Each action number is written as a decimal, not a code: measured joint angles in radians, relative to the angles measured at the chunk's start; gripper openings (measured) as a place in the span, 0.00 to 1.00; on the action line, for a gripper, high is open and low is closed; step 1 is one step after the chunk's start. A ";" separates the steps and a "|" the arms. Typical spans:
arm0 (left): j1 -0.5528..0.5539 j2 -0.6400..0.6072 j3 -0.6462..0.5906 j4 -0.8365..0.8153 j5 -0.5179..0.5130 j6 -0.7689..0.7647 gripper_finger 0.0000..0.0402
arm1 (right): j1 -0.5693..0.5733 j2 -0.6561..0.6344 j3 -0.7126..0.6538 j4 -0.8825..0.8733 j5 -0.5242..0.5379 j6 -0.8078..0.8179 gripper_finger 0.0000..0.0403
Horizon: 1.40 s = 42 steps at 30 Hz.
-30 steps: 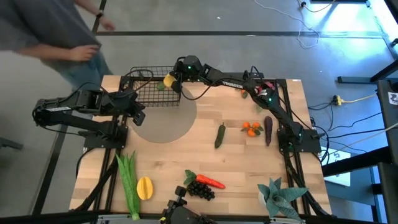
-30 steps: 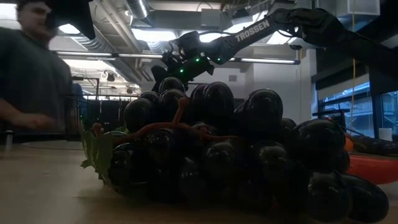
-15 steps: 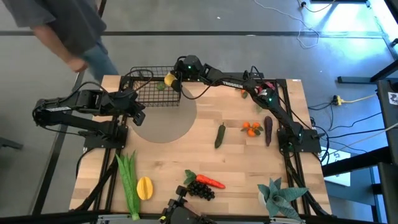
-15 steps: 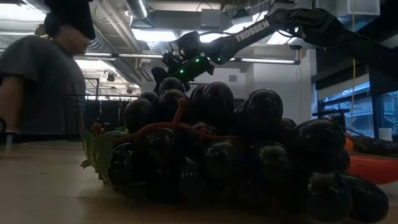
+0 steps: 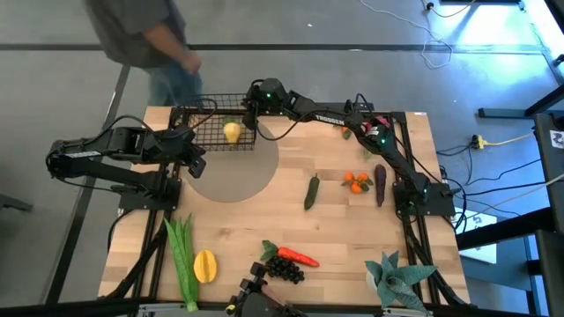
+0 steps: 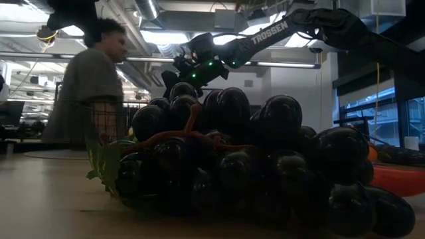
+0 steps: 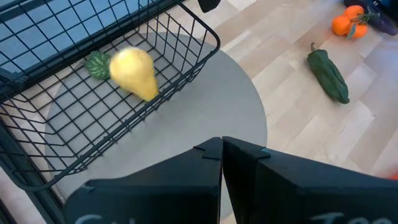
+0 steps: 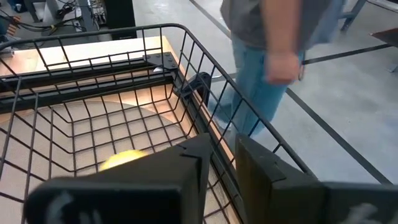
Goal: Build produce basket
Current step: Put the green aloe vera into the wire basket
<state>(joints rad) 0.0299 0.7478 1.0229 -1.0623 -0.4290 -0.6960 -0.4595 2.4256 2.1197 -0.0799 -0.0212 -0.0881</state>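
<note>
- High view, from the left: the left end effector [image 5: 196, 162], fingers together, waits beside the wire basket [image 5: 204, 141] on the tabletop [image 5: 335, 229].
- A yellow pear-like fruit [image 5: 231, 132] lies inside the basket, blurred as if dropping.
- The right end effector [image 5: 249, 113] hovers over the rim with fingers parted and empty; best lift straight up, clear of the mesh.
- Next: the cucumber [image 5: 312, 191].
</note>
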 joint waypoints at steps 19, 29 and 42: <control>0.000 0.000 0.000 -0.024 -0.011 -0.009 0.00 | 0.042 -0.086 0.206 -0.330 -0.018 -0.126 0.01; 0.001 0.000 0.000 -0.024 0.013 -0.009 0.02 | 0.120 -0.265 0.207 -0.644 -0.004 -0.156 0.00; 0.000 0.011 -0.001 -0.145 0.248 -0.399 0.24 | 0.257 -0.466 0.208 -0.934 0.168 -0.152 0.00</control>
<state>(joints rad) 0.0299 0.7589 1.0223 -1.2072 -0.1806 -1.0955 -0.2023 1.9593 2.3272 -1.0142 0.1471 -0.2401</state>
